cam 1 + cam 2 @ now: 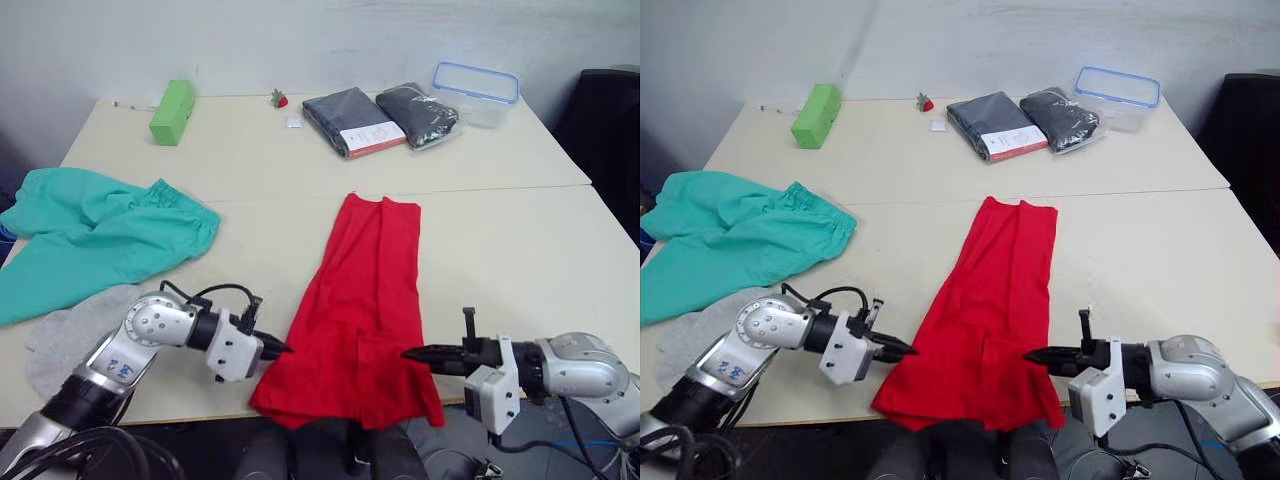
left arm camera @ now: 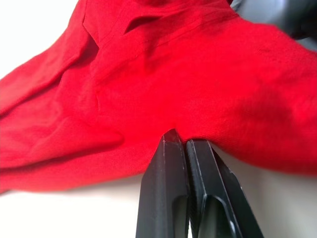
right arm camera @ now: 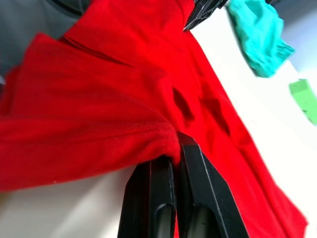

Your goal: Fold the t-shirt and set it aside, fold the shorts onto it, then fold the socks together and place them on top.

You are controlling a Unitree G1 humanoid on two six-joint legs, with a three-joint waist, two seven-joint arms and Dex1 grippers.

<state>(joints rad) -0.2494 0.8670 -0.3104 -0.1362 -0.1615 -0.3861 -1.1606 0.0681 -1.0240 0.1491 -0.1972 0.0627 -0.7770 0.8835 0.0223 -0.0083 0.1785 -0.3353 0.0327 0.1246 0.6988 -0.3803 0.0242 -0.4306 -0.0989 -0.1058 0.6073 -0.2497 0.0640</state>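
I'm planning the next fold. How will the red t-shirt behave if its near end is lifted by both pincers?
The t-shirt will probably sag between the left pincer and the right pincer, since its fabric lies wrinkled and limp. It looks thin, so likely light. Its folded layers may slide apart.

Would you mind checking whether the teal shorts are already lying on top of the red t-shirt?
No, the shorts lie spread on the table to the robot's left, well apart from the t-shirt, with bare tabletop between them.
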